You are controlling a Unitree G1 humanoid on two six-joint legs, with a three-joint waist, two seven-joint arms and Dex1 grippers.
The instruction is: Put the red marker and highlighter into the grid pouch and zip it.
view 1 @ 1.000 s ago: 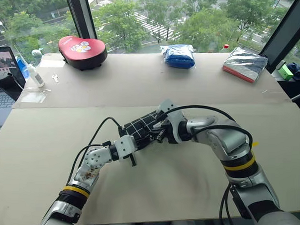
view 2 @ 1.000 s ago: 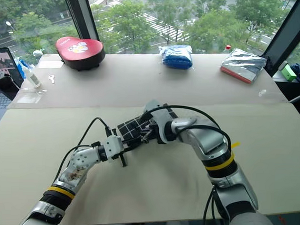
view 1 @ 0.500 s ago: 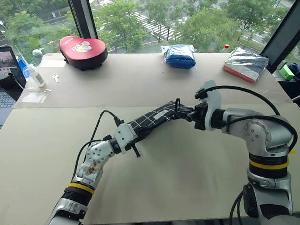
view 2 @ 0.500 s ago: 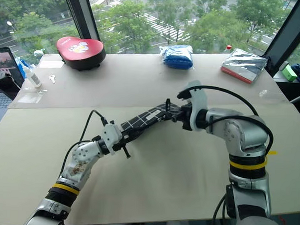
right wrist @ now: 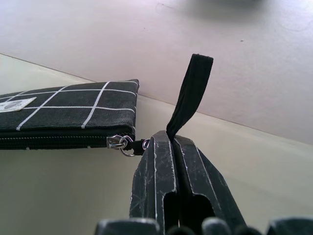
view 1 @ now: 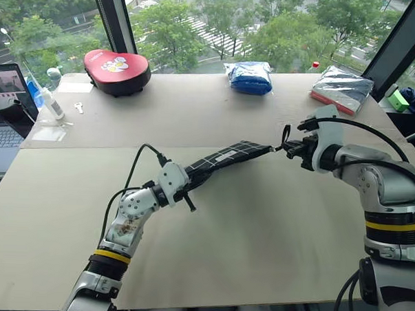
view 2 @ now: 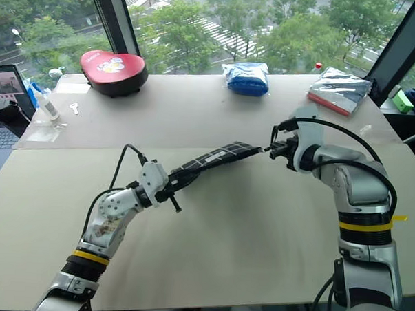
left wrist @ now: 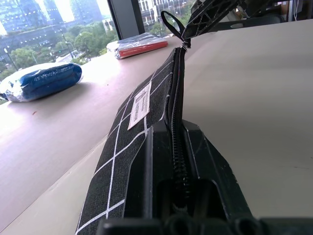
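Black grid pouch (view 1: 224,158) hangs stretched between our grippers: left gripper (view 1: 189,187) clamps its near end, right gripper (right wrist: 168,161) pinches the pull cord (right wrist: 188,95) at the far end. We judge zipping done; only release remains.

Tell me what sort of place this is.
Likely an upper-floor office or lab: a large table beside tall windows overlooking treetops and a street, with a laptop at one end.

I count 1 grid pouch (view 1: 224,158) | 1 red heart-shaped case (view 1: 116,63) | 1 blue packet (view 1: 249,77) | 1 silver packet (view 1: 341,87) | 1 key (view 1: 79,108) | 1 laptop (view 1: 5,98) | 2 grippers: left gripper (view 1: 185,187), right gripper (view 1: 291,149)
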